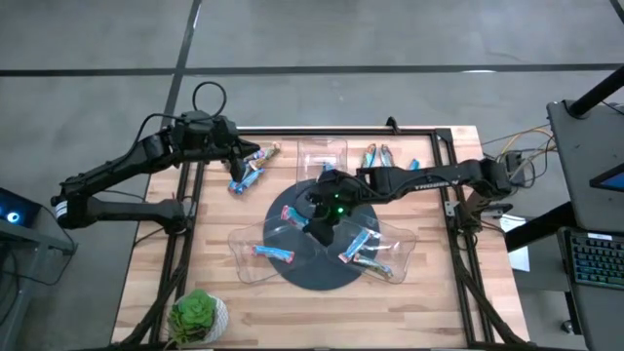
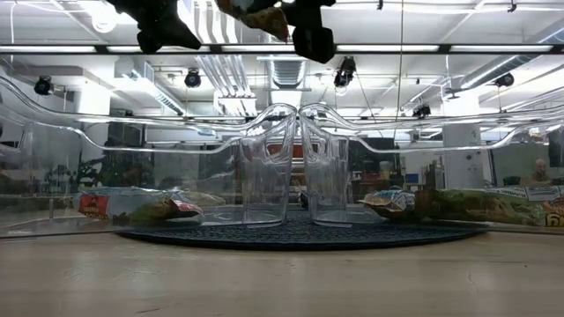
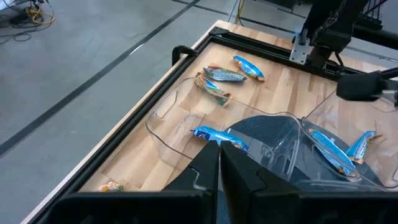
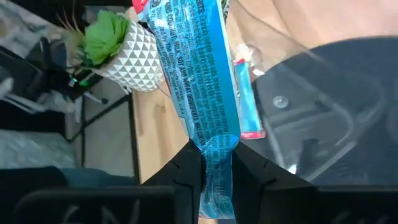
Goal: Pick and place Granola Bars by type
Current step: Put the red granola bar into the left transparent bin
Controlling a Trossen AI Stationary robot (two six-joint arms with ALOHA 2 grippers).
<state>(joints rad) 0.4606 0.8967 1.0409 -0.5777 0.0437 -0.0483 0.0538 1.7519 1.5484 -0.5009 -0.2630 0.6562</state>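
My right gripper hangs over the dark round mat at the table's middle, shut on a blue granola bar. My left gripper waits shut and empty at the far left, above loose blue and tan bars. More bars lie flat on the wood at the far side. Clear trays stand on the mat: the near left one holds a bar, and the near right one holds a few bars. The far tray holds one blue bar. My right gripper pinches the blue bar by one end of its wrapper between its two fingers. The fingers slant downward and lie in line with the bar, which sticks out past their tips. The bar is lifted clear above the trays.
A small potted plant stands at the near left corner. Black frame rails run along the table's left, right and far sides. Bare wood lies along the near edge. Cables and a keyboard sit off to the right.
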